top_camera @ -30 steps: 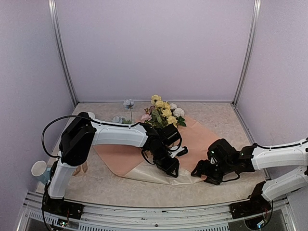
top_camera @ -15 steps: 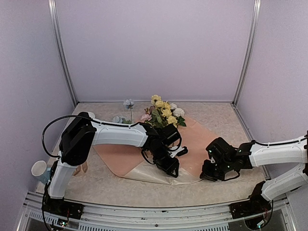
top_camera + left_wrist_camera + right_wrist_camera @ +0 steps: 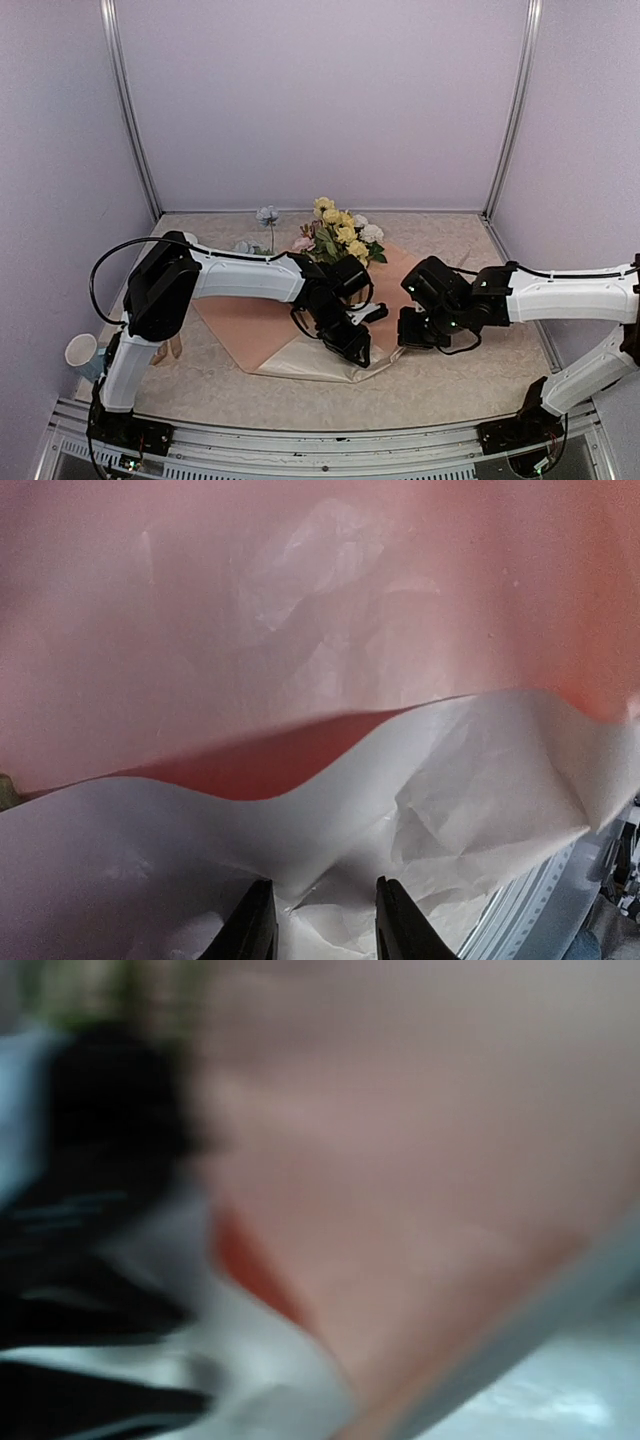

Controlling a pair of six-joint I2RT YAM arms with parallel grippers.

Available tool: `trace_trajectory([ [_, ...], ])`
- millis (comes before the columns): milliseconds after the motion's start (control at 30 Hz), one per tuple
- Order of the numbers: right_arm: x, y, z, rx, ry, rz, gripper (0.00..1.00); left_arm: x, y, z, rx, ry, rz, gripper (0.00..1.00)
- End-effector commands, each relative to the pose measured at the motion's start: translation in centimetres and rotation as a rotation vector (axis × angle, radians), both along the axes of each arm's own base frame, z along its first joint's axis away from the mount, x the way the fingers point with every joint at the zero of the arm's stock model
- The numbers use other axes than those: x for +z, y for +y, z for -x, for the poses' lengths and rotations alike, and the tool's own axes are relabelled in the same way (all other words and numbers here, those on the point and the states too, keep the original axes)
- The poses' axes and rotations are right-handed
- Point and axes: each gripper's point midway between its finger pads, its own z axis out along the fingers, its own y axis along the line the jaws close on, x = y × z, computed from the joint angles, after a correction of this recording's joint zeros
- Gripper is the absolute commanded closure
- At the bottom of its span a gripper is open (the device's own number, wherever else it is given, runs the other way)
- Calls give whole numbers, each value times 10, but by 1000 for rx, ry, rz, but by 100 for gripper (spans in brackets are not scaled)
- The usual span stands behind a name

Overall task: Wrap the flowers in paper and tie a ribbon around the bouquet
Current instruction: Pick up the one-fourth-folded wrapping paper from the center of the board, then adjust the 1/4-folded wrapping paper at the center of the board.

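L claw [image 3: 352, 350] narrow, over paper [image 3: 255, 325] near edge; R claw [image 3: 410, 335] closed on paper's right edge; flowers [image 3: 340, 235] at far end.

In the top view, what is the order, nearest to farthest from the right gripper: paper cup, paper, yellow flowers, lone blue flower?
1. paper, at the right gripper itself.
2. yellow flowers, back centre.
3. lone blue flower, back left.
4. paper cup, far left edge.
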Motion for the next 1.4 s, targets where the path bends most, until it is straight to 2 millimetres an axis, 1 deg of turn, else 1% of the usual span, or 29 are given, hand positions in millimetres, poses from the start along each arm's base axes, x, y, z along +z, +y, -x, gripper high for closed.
trace_trajectory([
  [0, 24, 30, -4, 116, -112, 27, 100, -20, 11, 3, -5, 58, -20, 65],
  [100, 39, 57, -4, 188, -168, -37, 100, -20, 15, 2, 1, 89, 5, 66],
  [200, 49, 79, -3, 252, -208, -117, 100, -17, 17, 0, 19, 116, 51, 66],
  [300, 60, 94, -3, 302, -253, -199, 100, -11, 20, -2, 41, 138, 92, 66],
  [367, 61, 100, -3, 329, -279, -226, 100, -3, 18, -7, 62, 131, 126, 66],
  [433, 51, 102, -4, 339, -279, -214, 100, 8, 15, -15, 88, 118, 169, 66],
  [467, 43, 103, -5, 345, -269, -197, 100, 15, 13, -18, 97, 109, 197, 65],
  [533, 30, 103, -5, 347, -251, -170, 100, 36, 10, -24, 109, 89, 269, 64],
  [600, 22, 103, -5, 351, -242, -158, 100, 59, 8, -31, 119, 65, 342, 63],
  [667, 14, 104, -6, 358, -238, -145, 100, 77, 9, -36, 134, 55, 400, 61],
  [800, 2, 105, -8, 367, -224, -107, 100, 106, 18, -44, 156, 48, 486, 59],
  [900, -2, 107, -9, 373, -222, -96, 100, 118, 31, -44, 169, 38, 478, 57],
  [967, -4, 108, -10, 377, -218, -84, 100, 118, 47, -41, 193, 24, 425, 55],
  [1033, -7, 109, -11, 382, -217, -74, 100, 108, 68, -39, 237, -15, 330, 53],
  [1167, -11, 111, -11, 393, -211, -67, 100, 79, 116, -25, 285, -69, 156, 45],
  [1233, -12, 111, -12, 396, -211, -65, 100, 61, 135, -20, 307, -72, 88, 43],
  [1300, -11, 112, -12, 401, -212, -65, 100, 44, 145, -12, 313, -38, 54, 42],
  [1367, -10, 113, -13, 405, -214, -61, 100, 32, 147, -7, 310, -12, 47, 42],
])
